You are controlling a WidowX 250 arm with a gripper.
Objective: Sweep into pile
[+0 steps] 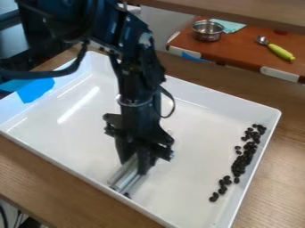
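The black gripper [134,164] hangs down into the white tray [184,196], left of the tray's middle and close to its front wall. It is shut on a silvery, slightly shiny sweeping tool [124,178], whose lower end is at the foot of the front wall. Small dark beans [241,161] lie in a long, uneven band along the tray's right wall, thicker in the middle and thinning to a few scattered ones toward the front. A small dark spot, perhaps a bean, shows beside the tool's lower end.
Blue tape [35,89] sticks on the tray's left back wall. The tray stands on a wooden table [59,191]. Behind it, an orange-brown surface [238,50] holds a metal pot [208,30], a teal cloth and a spoon with a yellow-green handle [281,52].
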